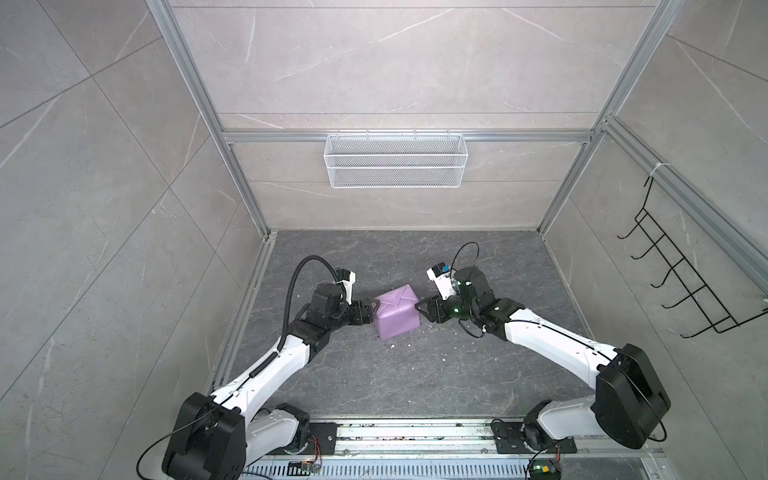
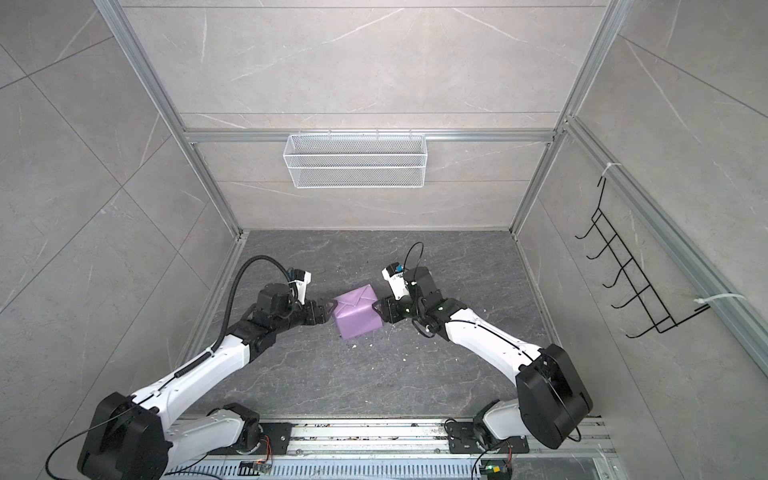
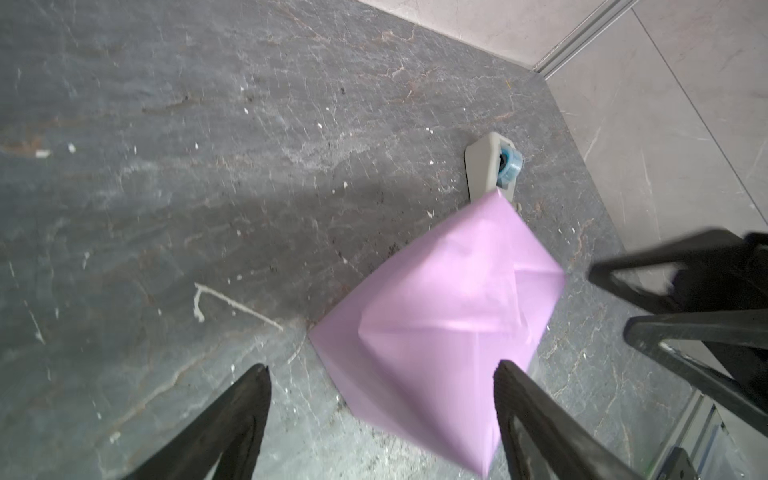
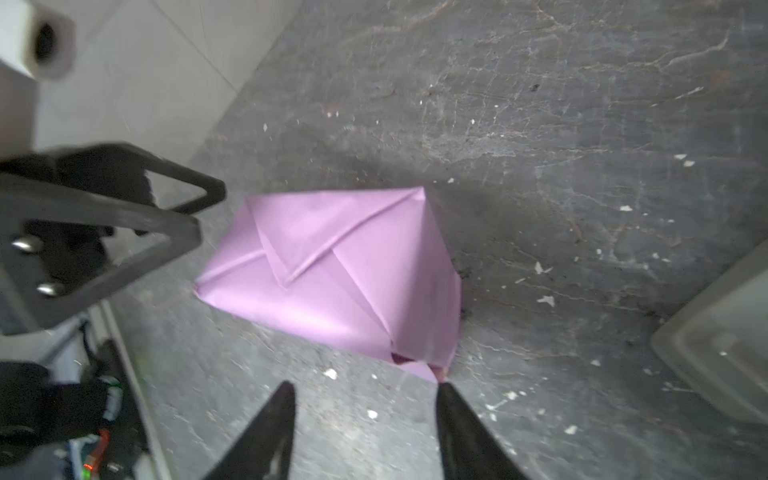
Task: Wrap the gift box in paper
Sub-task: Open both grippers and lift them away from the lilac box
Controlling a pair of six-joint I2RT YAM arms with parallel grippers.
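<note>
- The paper, lilac face out, is folded shut round the box. Almost none of the box's own surface shows.
- This parcel sits on the bench near its middle in both top views, turned a little askew. Its top face carries diagonal, envelope-like folds.
- The left hand is low at the parcel's 9 o'clock, so the parcel lies at this hand's 3 o'clock. The tips are just beside the upper left corner; whether they touch it I cannot tell.
- In the left wrist view the left hand has its fingers spread wide. The paper lies ahead of them, its near corner between the two fingers, but nothing is clasped.
- The right hand is low at the parcel's 3 o'clock, so the parcel lies at this hand's 9 o'clock, just beside its tips.
- In the right wrist view the right hand has its fingers clearly apart with only bare bench between them. The paper lies straight ahead, its nearest corner almost at one fingertip.
- That corner shows a small dark gap among the folds.
- White specks dot the bench at the parcel's 6 o'clock.
- A wire basket hangs on the back wall at 12 o'clock.
</note>
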